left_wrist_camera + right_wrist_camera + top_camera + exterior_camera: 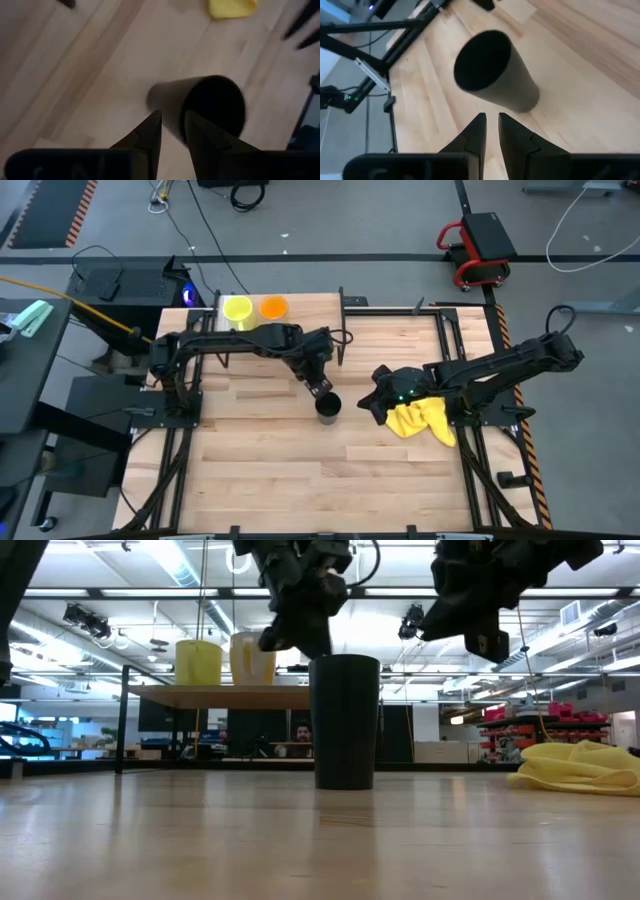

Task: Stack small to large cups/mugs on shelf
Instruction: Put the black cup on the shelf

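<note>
- Left gripper (172,131) hovers just above the black cup (328,407), fingers a little apart around nothing, tips near its rim.
- Right gripper (491,126), fingers slightly parted and empty, points at that cup from beside the yellow cloth (420,420).
- The low view shows the cup standing upright on the tabletop (300,840), below both grippers.
- Yellow mug (237,310) and orange mug (273,307) stand together on the shelf (230,695).

We counted three cups: one tall black plastic cup (328,407), one yellow mug (237,310) and one orange mug (273,307). There was one raised light-wood shelf (230,696), one crumpled yellow cloth (420,420), and two dark robot arms.
</note>
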`<state>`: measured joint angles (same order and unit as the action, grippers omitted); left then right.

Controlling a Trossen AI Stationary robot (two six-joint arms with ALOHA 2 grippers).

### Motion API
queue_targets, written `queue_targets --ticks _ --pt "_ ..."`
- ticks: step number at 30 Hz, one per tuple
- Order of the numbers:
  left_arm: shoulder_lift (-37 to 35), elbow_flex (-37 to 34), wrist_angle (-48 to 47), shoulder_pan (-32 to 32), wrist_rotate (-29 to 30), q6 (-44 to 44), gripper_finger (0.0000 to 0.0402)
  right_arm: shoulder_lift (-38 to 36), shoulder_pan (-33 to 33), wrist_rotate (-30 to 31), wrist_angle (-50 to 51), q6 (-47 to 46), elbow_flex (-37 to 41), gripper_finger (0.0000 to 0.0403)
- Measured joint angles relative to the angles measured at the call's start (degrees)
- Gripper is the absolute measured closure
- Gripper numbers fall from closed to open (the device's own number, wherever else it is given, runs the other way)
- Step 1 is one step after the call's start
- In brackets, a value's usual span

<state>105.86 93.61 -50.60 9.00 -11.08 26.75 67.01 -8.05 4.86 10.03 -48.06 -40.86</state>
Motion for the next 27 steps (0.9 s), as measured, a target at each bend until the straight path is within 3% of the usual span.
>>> queue_targets --ticks 8,19,27 --pt "0.0 1.1 1.0 -1.0 -0.5 0.1 0.0313 9.3 -0.6 -0.3 -0.9 1.3 0.0 0.0345" --pt "0.0 1.0 -0.2 -1.9 1.1 0.7 0.0315 20.5 -0.7 0.1 -13.8 2.2 0.0 0.0345" --pt "0.0 0.7 -1.1 -3.0 1.5 0.7 0.0314 24.5 0.9 0.0 -21.2 2.0 0.0 0.0345"
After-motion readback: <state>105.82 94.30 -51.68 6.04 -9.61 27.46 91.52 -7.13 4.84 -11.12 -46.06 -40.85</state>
